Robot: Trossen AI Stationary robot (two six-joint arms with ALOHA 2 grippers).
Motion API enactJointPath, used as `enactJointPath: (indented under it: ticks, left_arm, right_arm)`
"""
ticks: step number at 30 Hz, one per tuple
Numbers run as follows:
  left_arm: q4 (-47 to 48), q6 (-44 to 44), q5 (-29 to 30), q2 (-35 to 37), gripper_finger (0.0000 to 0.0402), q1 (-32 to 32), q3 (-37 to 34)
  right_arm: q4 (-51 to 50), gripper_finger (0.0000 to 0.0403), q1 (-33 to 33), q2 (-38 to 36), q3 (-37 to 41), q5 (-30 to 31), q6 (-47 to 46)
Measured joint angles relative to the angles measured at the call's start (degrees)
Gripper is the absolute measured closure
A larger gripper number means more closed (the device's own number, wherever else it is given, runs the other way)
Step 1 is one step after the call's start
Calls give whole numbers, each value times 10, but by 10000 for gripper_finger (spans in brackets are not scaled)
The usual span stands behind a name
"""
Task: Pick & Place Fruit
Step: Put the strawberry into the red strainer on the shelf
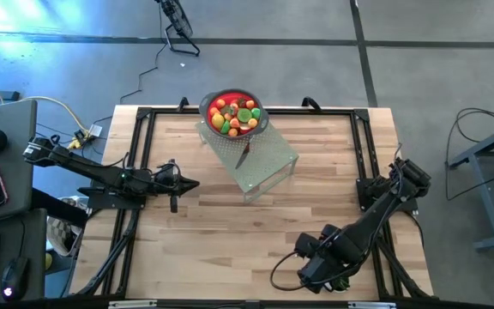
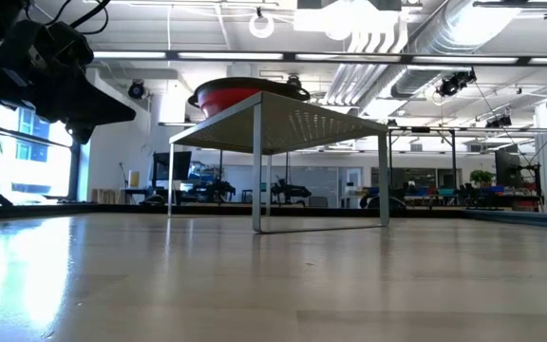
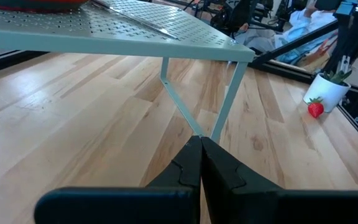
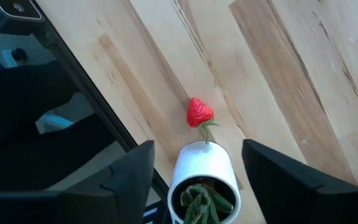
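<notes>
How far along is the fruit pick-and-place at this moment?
Barely begun. One red toy strawberry lies on the wooden table beside the small white cup. The open right gripper hangs above it, holding nothing. The red bowl on the perforated metal stand is full of fruit. The shut left gripper waits.

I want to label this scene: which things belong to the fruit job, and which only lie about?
Job: fruit in the red bowl; strawberry on the table; right gripper, open above the cup.
Lying about: knife, shelf, white cup, left gripper, shut.
</notes>
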State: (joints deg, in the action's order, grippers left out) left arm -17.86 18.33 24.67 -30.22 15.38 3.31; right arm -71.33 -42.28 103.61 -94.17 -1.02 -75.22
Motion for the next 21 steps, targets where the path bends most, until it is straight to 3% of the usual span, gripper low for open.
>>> enactJointPath:
  ticks: [7,21]
  left_arm:
    - [0,0,0,0,402,0,0]
    - [0,0,0,0,402,0,0]
  right_arm:
    - [0,145,0,0,0,10,4]
    - [4,144,0,0,1,30,3]
